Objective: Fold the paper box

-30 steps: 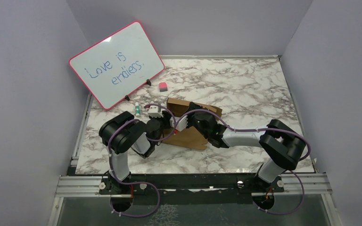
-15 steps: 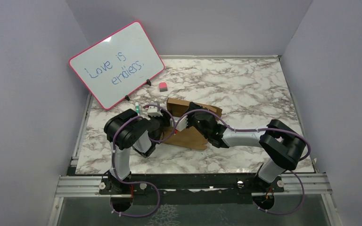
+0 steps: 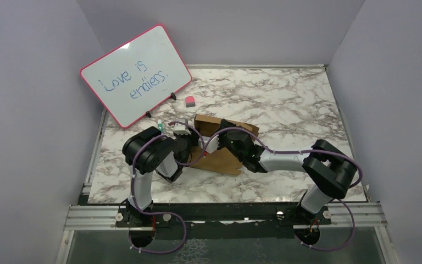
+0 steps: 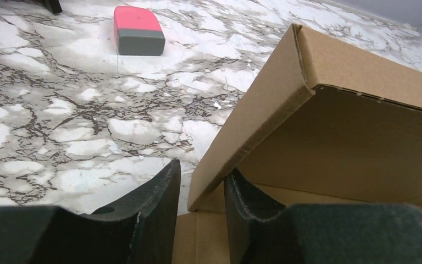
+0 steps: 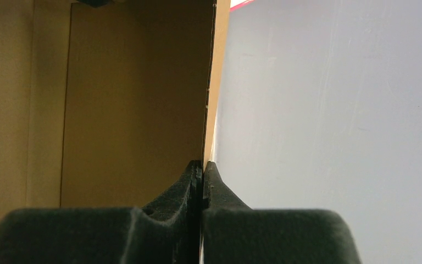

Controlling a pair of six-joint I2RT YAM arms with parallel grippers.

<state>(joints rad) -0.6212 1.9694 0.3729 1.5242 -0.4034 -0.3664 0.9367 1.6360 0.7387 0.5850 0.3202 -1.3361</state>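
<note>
Pinching the wall, left jaws not yet closed

- Location: paper box [image 3: 222, 159] sits on the counter [image 3: 286, 104], near the red eraser [image 3: 189, 100] on its arm-base side, not touching it. Partly folded, with one panel raised.
- Right gripper [image 5: 202, 179]: jaws pressed together on the thin edge of an upright panel. Brown inner face on one side of the pinch, grey enclosure wall on the other.
- Left gripper [image 4: 200, 212]: jaws apart, straddling the lower corner of a raised side flap on the side of the box nearest the eraser. Gap shows on the outer side, so no clamp yet.
- Handling, my read: light, thin board. Stiff across a panel but weak at the scored creases, so it hinges easily and springs back if let go. Surface is matte, so little slip is likely. Hard squeezing could dent or kink an edge. Best hold looks like flap edges close to a crease, with one arm bracing a wall while the other folds.
- Change over the last second: left arm's elbow has swung toward the box and its wrist has edged closer to the eraser. Right arm and box look unmoved.
</note>
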